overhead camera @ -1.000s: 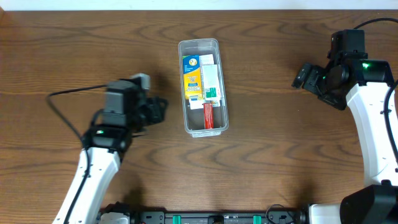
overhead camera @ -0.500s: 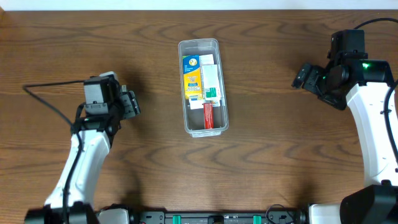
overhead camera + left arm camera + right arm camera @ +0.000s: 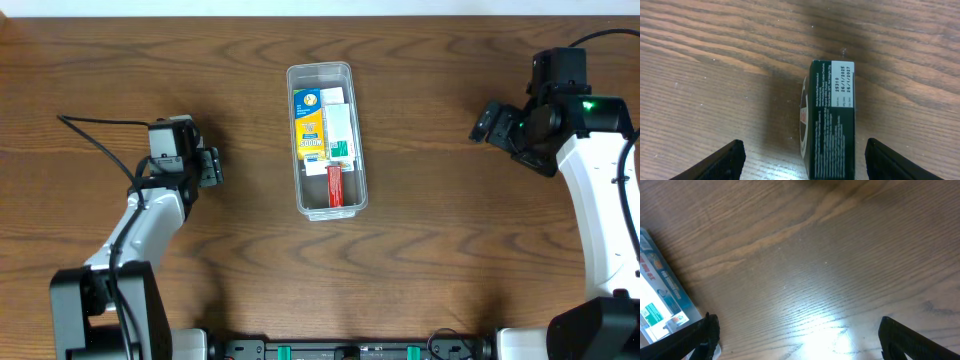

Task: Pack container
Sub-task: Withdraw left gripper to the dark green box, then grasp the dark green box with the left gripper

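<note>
Plainly, the clear, long container (image 3: pixel 318 67), round-cornered and rimmed, holds a yellow carton (image 3: pixel 309 128) and a red carton (image 3: pixel 335 187); left pincer (image 3: pixel 804 155) and right pincer (image 3: pixel 799 330) both stand spread.

Left wrist view: we read a white label (image 3: pixel 843 82) on the end of a dark green box (image 3: pixel 832 127), printed 25310, 26/1/2025, 26/1/2027; its smaller side print we cannot make out. Print on the yellow box (image 3: pixel 311 125) in the container (image 3: pixel 318 67) and on the blue-and-white box (image 3: pixel 660 305) is too small or blurred for us to read.
</note>
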You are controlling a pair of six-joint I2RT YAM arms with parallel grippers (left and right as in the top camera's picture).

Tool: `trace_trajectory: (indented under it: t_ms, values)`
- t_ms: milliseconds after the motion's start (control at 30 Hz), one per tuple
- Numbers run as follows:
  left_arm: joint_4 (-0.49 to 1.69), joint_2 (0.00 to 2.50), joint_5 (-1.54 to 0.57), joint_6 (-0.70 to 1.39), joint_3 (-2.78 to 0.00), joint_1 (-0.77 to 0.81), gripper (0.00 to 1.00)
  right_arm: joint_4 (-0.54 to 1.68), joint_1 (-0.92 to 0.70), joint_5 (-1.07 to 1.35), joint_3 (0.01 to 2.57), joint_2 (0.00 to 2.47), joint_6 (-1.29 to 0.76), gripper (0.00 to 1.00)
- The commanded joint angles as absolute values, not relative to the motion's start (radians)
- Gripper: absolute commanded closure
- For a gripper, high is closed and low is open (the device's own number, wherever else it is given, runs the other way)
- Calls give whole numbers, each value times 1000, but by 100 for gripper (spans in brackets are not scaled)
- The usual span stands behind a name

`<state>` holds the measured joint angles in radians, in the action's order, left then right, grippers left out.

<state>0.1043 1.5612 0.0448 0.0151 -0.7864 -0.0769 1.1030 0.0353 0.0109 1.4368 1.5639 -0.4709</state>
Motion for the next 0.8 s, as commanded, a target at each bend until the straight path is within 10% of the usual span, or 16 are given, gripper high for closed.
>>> trace_trajectory:
  t_ms: [0, 300, 767]
  values:
    - [83, 1578, 60, -8, -812, -79, 22, 1104, 42, 12, 1440, 1556, -478, 1]
    - [39, 1579, 60, -12, -812, -79, 49, 1104, 42, 12, 1440, 1556, -478, 1]
    - [43, 1584, 34, -26, -812, -77, 50, 1104, 42, 12, 1440, 1556, -478, 1]
